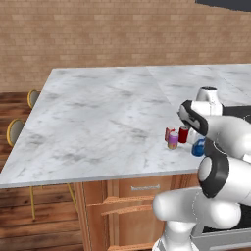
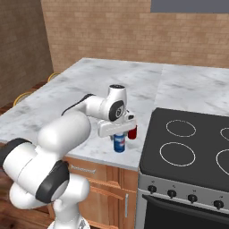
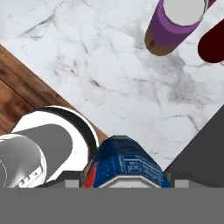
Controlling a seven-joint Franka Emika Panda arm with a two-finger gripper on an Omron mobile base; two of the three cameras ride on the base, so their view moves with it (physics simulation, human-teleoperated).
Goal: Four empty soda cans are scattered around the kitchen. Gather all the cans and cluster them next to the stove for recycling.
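My gripper (image 2: 118, 135) points down at the marble counter's front edge, just left of the stove (image 2: 192, 143), and is shut on the blue soda can (image 2: 119, 144). In the hand view this blue can (image 3: 127, 166) sits between my fingers at the bottom, above the counter. A pink-purple can (image 3: 173, 26) and a dark red can (image 3: 212, 43) stand upright just beyond it. From the left base view the cans form a tight group: two red cans (image 1: 169, 133) (image 1: 184, 134), the pink-purple one (image 1: 173, 140) and the blue one (image 1: 198, 147), partly behind my arm.
The marble counter (image 1: 98, 122) stretches wide to the left and back. Below its front edge are wooden drawers (image 1: 122, 203), closed. Two stools (image 1: 14, 130) stand at the counter's far left side. The oven front with knobs (image 2: 192, 197) lies under the cooktop.
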